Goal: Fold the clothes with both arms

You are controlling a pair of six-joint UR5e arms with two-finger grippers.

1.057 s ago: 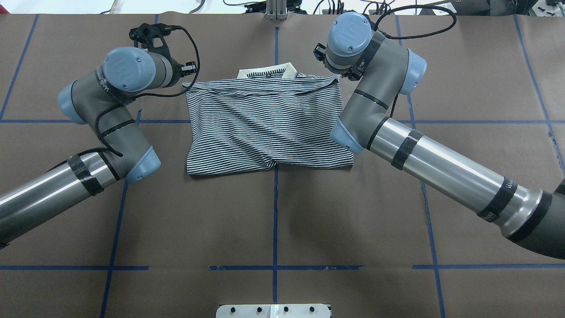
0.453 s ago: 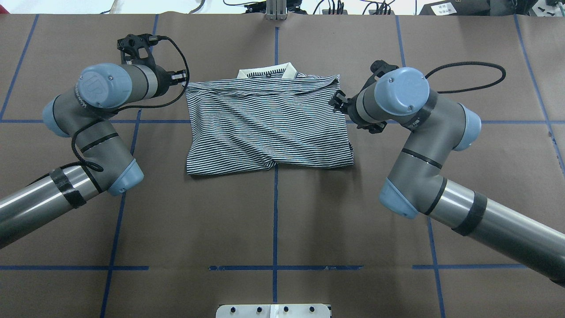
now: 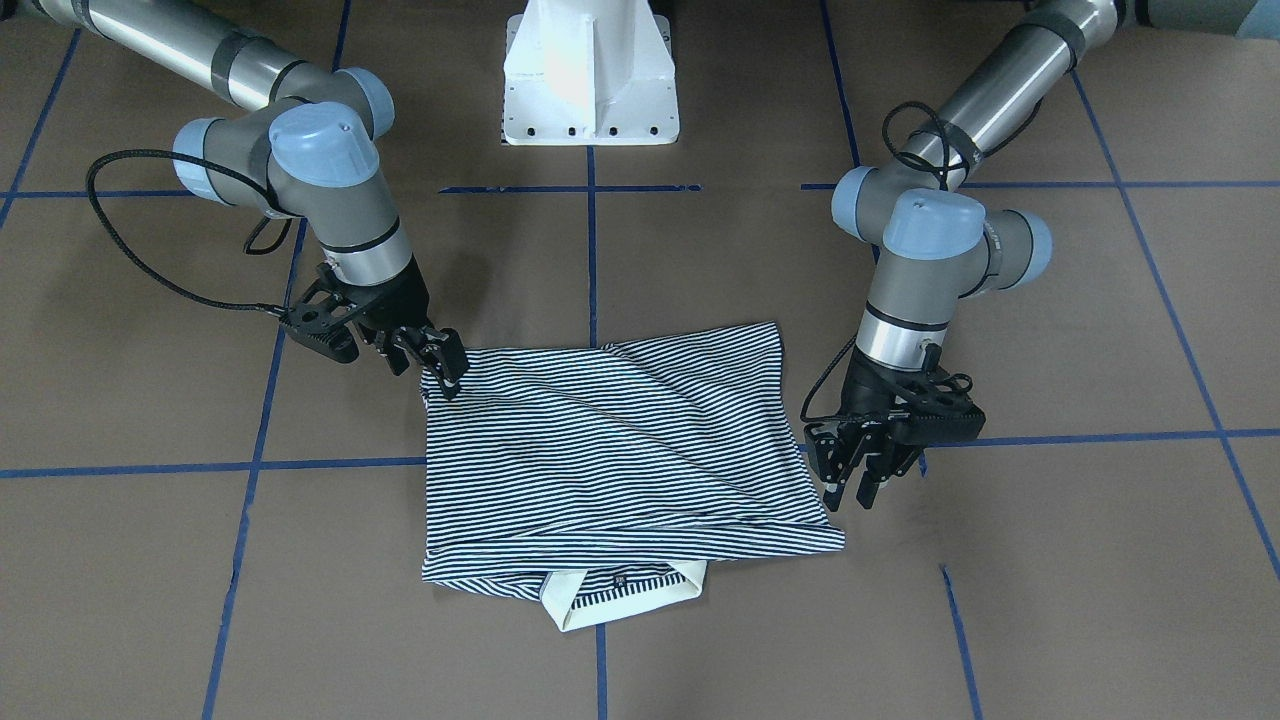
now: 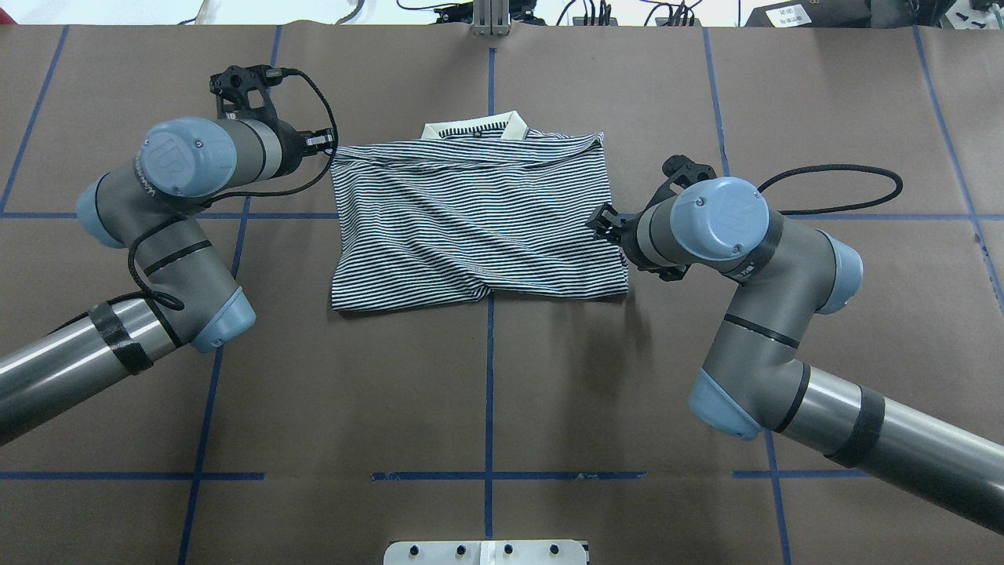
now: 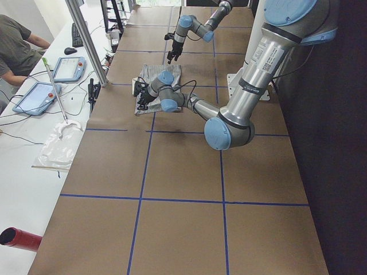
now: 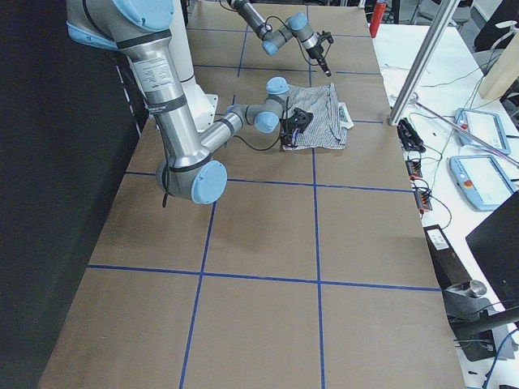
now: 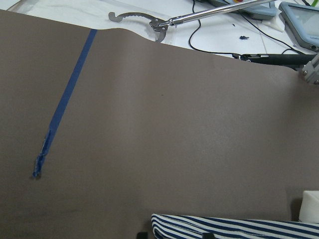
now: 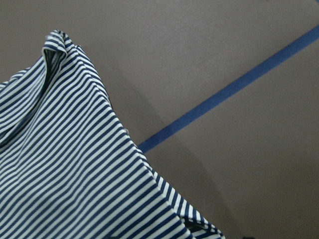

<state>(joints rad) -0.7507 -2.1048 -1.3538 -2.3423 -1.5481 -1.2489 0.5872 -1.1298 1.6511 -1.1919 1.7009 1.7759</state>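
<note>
Robotics laboratory. A worktop [image 4: 486,392] papered brown and gridded with blue tape [image 4: 510,475] carries a white pedestal [image 3: 590,75], with the left arm [image 4: 169,259] and right arm [image 4: 753,329] reaching over it; a white side bench [image 5: 17,189] holds teach pendants [image 5: 69,67], beside an aluminium post [image 5: 86,40] and a seated person [image 5: 17,43].

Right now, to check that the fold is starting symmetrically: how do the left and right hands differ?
The left hand hangs off the polo shirt, beside its side edge toward the collar; the right hand sits at a robot-side corner, tips at the cloth. The left hand points well off straight down; the right hand tilts toward the shirt. Both look open, gripping nothing.
</note>
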